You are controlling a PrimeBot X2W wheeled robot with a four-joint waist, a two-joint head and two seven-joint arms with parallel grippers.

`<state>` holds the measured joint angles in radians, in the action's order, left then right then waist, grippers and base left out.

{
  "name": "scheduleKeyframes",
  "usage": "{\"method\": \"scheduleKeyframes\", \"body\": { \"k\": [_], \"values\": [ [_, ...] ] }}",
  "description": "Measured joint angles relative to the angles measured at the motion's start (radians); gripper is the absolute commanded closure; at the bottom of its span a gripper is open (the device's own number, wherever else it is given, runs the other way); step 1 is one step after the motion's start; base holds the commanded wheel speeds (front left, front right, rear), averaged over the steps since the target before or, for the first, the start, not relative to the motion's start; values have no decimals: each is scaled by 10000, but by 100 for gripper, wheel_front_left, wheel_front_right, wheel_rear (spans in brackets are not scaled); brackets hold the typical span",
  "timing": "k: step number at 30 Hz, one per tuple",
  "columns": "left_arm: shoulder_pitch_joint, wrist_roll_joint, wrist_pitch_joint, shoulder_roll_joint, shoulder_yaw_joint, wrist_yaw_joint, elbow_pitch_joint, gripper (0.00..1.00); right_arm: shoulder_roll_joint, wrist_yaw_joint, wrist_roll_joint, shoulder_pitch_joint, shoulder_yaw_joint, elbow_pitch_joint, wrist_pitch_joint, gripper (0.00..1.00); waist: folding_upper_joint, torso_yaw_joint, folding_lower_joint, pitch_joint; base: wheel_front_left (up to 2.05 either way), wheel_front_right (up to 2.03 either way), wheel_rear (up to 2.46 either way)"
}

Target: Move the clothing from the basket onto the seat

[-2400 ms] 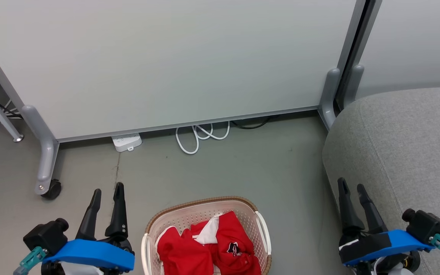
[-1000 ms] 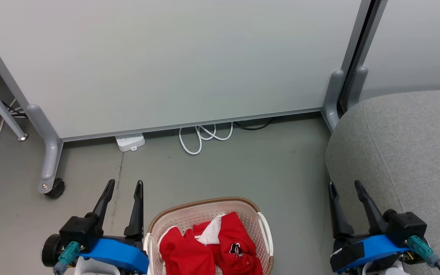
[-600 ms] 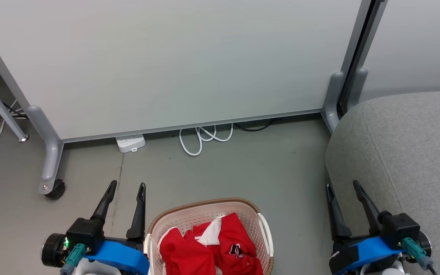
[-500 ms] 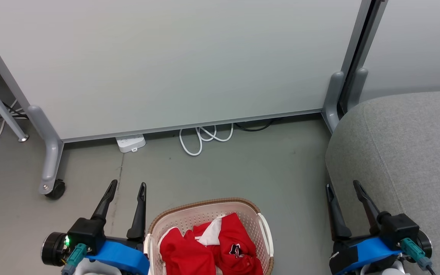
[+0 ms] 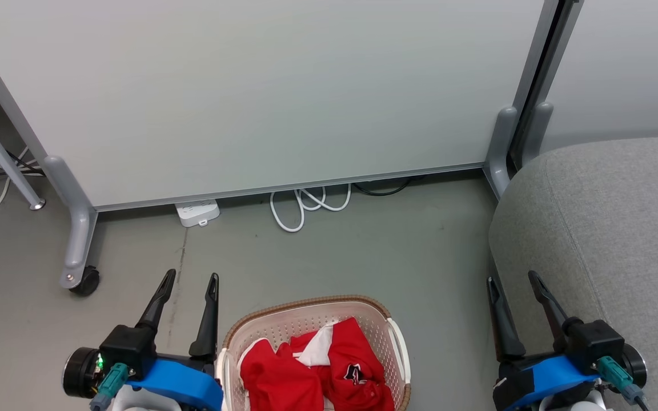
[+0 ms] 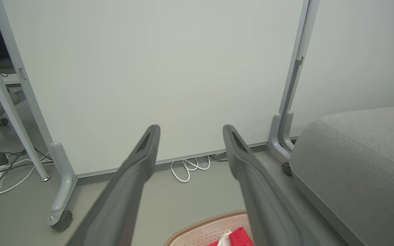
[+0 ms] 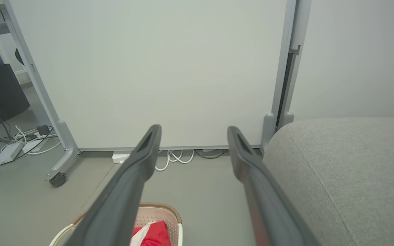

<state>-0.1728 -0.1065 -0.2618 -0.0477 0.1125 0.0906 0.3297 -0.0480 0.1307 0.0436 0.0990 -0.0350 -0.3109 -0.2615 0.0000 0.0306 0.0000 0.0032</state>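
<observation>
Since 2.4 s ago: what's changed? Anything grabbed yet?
The left gripper shifted right and now sits beside the basket. The right gripper edged left and slightly down in the head view, by the seat. Both wrists rolled, and both pairs of fingers remain wide apart. Nothing is grasped: both are open and empty. The clothing, basket and seat are unchanged. The slight whole-picture shift is the camera.

Bright, soft, even light gives no glare and only thin shadows beneath the partition [image 5: 249, 85] at mid-frame; the head view is sharp, while wrist views bow lines at the edges and blur the left gripper [image 6: 191, 129] and right gripper [image 7: 194, 128] near the bottom.
</observation>
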Motion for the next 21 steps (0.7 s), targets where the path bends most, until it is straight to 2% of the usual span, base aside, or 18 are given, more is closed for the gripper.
{"method": "scheduleKeyframes", "body": {
  "k": [16, 21],
  "values": [
    [-12, 0, 0, 0, -8, 82, 144, 0, 0, 0, 138, 10, -10, -13, 0, 0, 0, 38, 0, 51, 0, 0, 0],
    [-334, 35, -4, -2, 251, 171, 257, 0, -2, 2, 157, 33, 15, -25, 0, 0, 0, 37, 0, 184, 0, 0, 0]
  ]
}}
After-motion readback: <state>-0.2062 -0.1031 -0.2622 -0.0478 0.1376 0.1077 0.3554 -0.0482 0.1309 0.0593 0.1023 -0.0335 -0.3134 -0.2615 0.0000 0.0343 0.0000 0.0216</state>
